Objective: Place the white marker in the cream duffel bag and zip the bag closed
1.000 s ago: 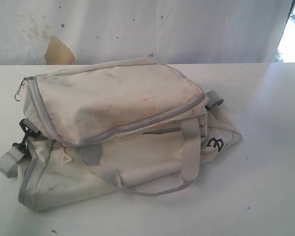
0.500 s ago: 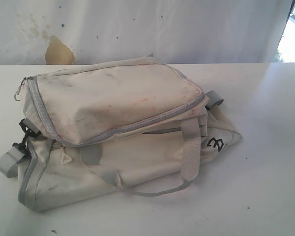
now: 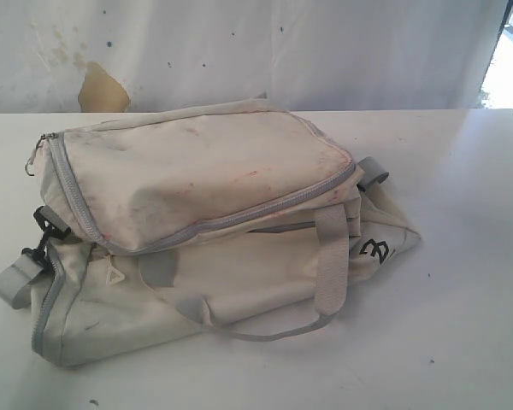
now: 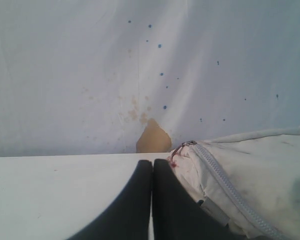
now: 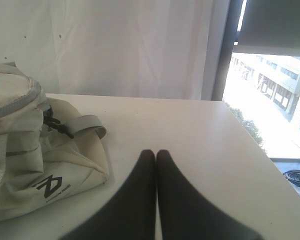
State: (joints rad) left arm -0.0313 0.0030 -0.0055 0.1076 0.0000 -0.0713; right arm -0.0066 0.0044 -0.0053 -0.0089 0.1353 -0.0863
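Left gripper (image 4: 152,165): my fingers are pressed together with nothing between them, well above the table (image 3: 462,325) just beside the bag's end that has the metal pull ring (image 4: 183,147)
Right gripper (image 5: 156,153): fingers together too and holding nothing, above bare table near the bag's logo (image 5: 51,186) end
Marker: I can't see the white marker in any view, not on the table and not in either gripper; it may be inside the bag or out of frame, I cannot tell which
Bag: the cream duffel bag (image 3: 214,231) lies on its side in the middle of the table
Zip: the grey zipper (image 3: 239,218) round the top panel looks run shut along the edges facing the camera; the far edge is hidden
Progress: my guess is the job is either finished or not begun; with the marker unseen, the pictures don't settle it
Long axis: it runs across the table from left to right, the left end a little nearer the camera
Pointing: logo end toward my right side, ring end toward my left
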